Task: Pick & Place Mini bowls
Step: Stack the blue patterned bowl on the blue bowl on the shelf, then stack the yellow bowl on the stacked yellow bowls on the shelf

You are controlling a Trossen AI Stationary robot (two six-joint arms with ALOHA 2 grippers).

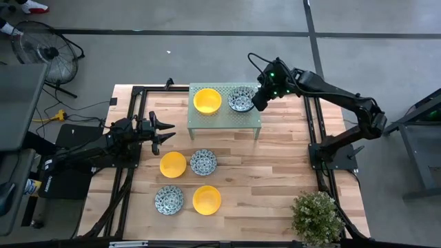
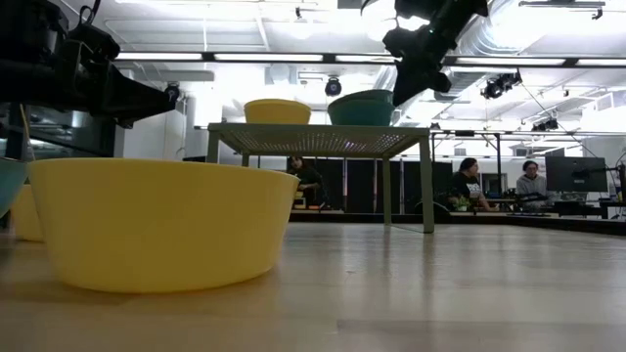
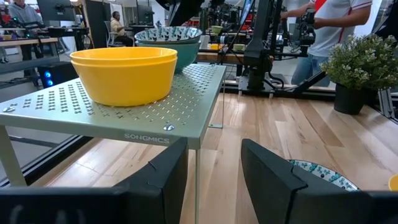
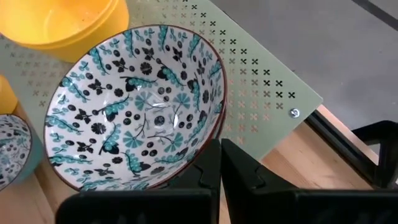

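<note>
I have the clenched right tool (image 4: 219, 163) hovering by the racked patterned bowl (image 4: 138, 106); next my released left tool (image 1: 162, 132) needs another worktop (image 1: 275, 179) bowl.

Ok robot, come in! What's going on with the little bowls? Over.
Right gripper shut, empty, beside patterned bowl on rack. Left gripper open, waiting near table's left side. Yellow bowl also racked; four bowls on table. Nothing blocking.
</note>
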